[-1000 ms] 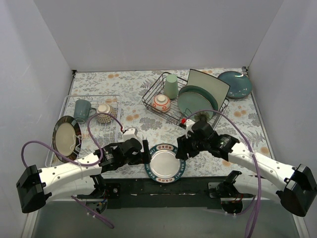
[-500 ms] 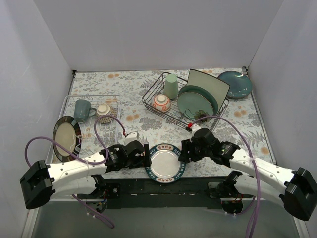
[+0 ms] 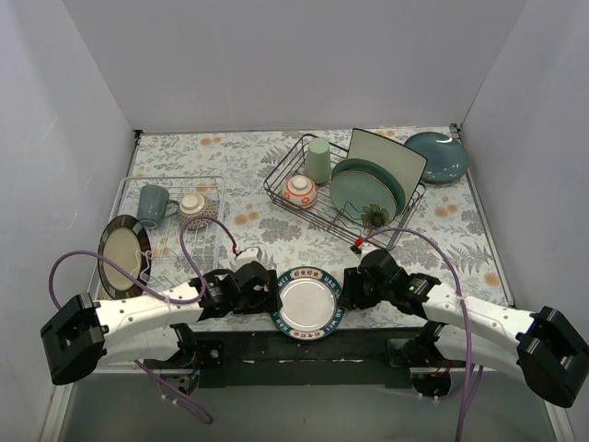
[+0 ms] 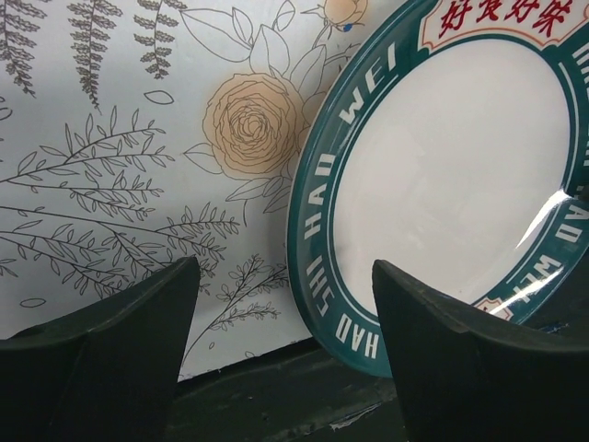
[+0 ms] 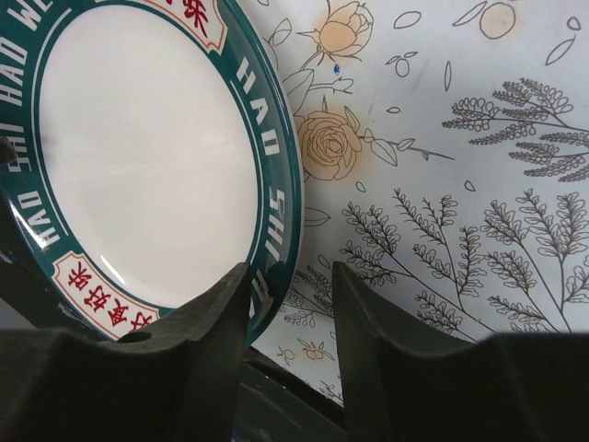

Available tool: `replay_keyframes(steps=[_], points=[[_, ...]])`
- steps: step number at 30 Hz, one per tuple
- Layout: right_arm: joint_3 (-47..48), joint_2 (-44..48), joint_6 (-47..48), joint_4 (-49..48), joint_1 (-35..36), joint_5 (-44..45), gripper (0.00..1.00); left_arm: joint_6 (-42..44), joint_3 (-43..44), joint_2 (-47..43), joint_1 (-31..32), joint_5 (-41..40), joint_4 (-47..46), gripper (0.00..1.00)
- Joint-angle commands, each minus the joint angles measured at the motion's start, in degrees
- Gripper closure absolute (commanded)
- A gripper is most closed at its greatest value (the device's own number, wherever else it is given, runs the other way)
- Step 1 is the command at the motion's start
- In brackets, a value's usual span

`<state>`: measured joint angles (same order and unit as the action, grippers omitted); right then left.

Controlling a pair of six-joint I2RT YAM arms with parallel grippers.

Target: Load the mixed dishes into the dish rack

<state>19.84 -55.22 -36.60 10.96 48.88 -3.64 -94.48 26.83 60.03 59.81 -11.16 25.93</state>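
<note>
A round plate (image 3: pixel 306 303) with a dark green lettered rim and white centre lies at the table's near edge, partly over it. My left gripper (image 3: pixel 269 296) is open at its left rim. In the left wrist view the plate (image 4: pixel 451 175) reaches between the spread fingers of the left gripper (image 4: pixel 285 276). My right gripper (image 3: pixel 348 293) is open at its right rim. In the right wrist view the plate (image 5: pixel 138 157) meets the left finger of the right gripper (image 5: pixel 290 276). The black dish rack (image 3: pixel 276 175) holds a pale green cup (image 3: pixel 318 158), a red-orange bowl (image 3: pixel 300 191), a white square plate (image 3: pixel 386 157) and light green plates (image 3: pixel 363 191).
A pale wire tray (image 3: pixel 170 235) at the left holds a teal mug (image 3: pixel 154 203), a small cup (image 3: pixel 193 203) and a leaning dark-rimmed plate (image 3: pixel 122 255). A teal plate (image 3: pixel 435 157) lies at the back right. White walls close in three sides.
Both grippers have come down toward the table's near edge and closed in on the lettered plate, the left from the left side, the right from the right. The plate has not moved.
</note>
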Motion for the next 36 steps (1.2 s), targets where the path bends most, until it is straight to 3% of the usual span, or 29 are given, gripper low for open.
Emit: replay_keyframes(steps=[1, 3, 4, 7, 13, 20, 22, 26, 27, 31, 34, 36], points=[[-2.08, 0.20, -2.60, -3.49, 0.25, -0.49, 0.60, -0.27, -0.81, 0.70, 0.22, 0.70, -0.88, 0.27], [-2.26, 0.64, -2.86, -3.32, 0.25, 0.21, 0.72, -0.18, -0.64, 0.70, 0.30, 0.44, -0.80, 0.27], [-2.26, 0.82, -2.95, -2.79, 0.33, 0.39, 0.83, -0.01, -0.38, 0.70, 0.22, 0.26, -0.71, 0.27], [-1.82, 2.13, -3.39, -0.51, 0.25, 2.75, 0.99, 0.08, 0.33, 0.26, 0.22, -0.88, 0.08, 0.26], [-0.68, 5.82, -4.09, 3.19, 0.25, 9.00, 0.99, 1.05, 1.30, 0.96, 0.22, -1.24, -0.18, 0.29], [-1.20, 5.57, -4.71, 2.84, 0.25, 9.70, 0.99, 1.58, 0.77, 8.41, 0.22, -0.01, -3.52, 0.60], [-1.20, 4.51, -5.15, 2.75, 0.33, 9.53, 0.99, 1.66, 1.29, 10.36, 0.30, 0.17, -3.61, 0.74], [-1.73, 3.89, -5.50, 2.66, 0.25, 9.70, 0.99, 1.49, 1.82, 14.49, 0.31, 0.70, -3.70, 0.87], [-1.99, 3.89, -5.50, 2.57, 0.25, 9.79, 0.97, 1.31, 1.82, 15.46, 0.31, 0.96, -3.78, 0.89], [-2.96, 4.60, -5.85, 2.22, 0.25, 10.05, 0.64, 1.14, 0.86, 17.05, 0.31, 2.28, -4.83, 1.00], [-4.19, 5.21, -6.11, 1.52, 0.25, 9.62, 0.47, 0.52, 0.07, 17.93, 0.31, 3.16, -5.37, 1.00], [-4.98, 5.12, -6.55, 0.21, 0.25, 9.09, 0.42, 0.08, -0.64, 18.37, 0.31, 3.51, -5.89, 1.00]])
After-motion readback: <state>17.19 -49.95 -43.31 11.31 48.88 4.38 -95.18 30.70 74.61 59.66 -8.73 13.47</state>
